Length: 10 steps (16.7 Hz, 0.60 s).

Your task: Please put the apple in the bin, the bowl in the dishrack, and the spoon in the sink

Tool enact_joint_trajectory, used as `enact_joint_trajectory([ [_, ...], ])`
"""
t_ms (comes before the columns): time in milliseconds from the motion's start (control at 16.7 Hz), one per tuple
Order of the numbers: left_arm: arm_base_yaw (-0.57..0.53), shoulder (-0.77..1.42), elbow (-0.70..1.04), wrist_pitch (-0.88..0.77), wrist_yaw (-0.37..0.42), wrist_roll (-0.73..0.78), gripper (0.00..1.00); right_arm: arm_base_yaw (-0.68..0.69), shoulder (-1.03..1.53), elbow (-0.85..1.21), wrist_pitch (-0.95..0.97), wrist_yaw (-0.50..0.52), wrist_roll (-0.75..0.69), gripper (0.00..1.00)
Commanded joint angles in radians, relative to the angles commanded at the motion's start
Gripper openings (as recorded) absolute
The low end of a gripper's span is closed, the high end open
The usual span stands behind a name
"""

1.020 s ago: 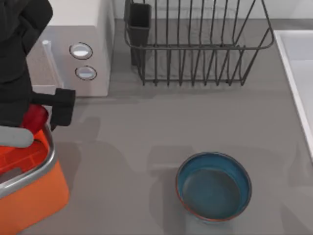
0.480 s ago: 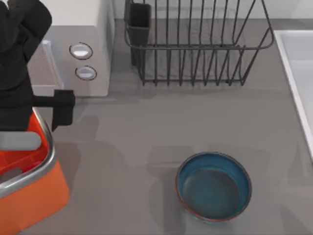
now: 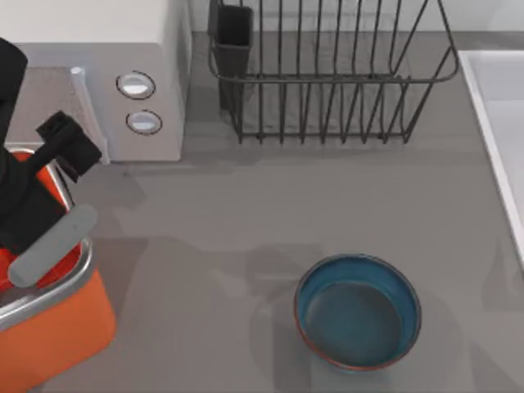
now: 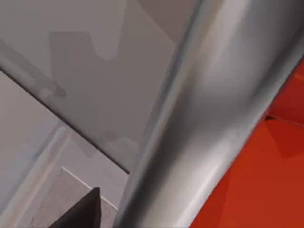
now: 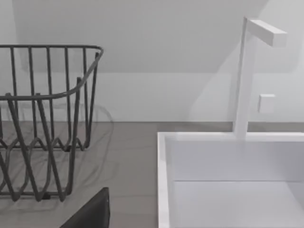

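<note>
My left gripper (image 3: pixel 57 196) hangs over the orange bin (image 3: pixel 61 332) at the table's left, open with nothing between its fingers. In the left wrist view the bin's silver rim (image 4: pixel 204 118) passes very close, with the orange inside beside it and one dark fingertip (image 4: pixel 85 213) at the picture's edge. The apple is hidden. The blue-teal bowl (image 3: pixel 358 311) stands upright on the counter at front centre, apart from both arms. The dishrack (image 3: pixel 327 82) stands at the back. The sink (image 3: pixel 485 106) is at the right edge. The spoon is out of view. My right gripper (image 5: pixel 142 224) is parked near the sink (image 5: pixel 164 180), open.
A white microwave (image 3: pixel 123 82) with two round knobs stands at the back left, just behind the bin. The rack's dark cutlery cup (image 3: pixel 234 37) is at its left corner. A white tap (image 5: pixel 244 76) rises behind the sink. Bare grey counter lies between bin, bowl and rack.
One second ago the left gripper held the red apple at the bin's rim. The apple has dropped from sight, and the gripper has turned and shifted left over the bin.
</note>
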Motion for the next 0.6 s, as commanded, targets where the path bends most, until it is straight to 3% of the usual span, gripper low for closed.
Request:
enact_joint_trajectory([
  [600,0.125,-0.700,-0.591,0.494,0.076,-1.349,1.00,0.000,0.000,0.000,0.000,0.000,0.000,1.00],
])
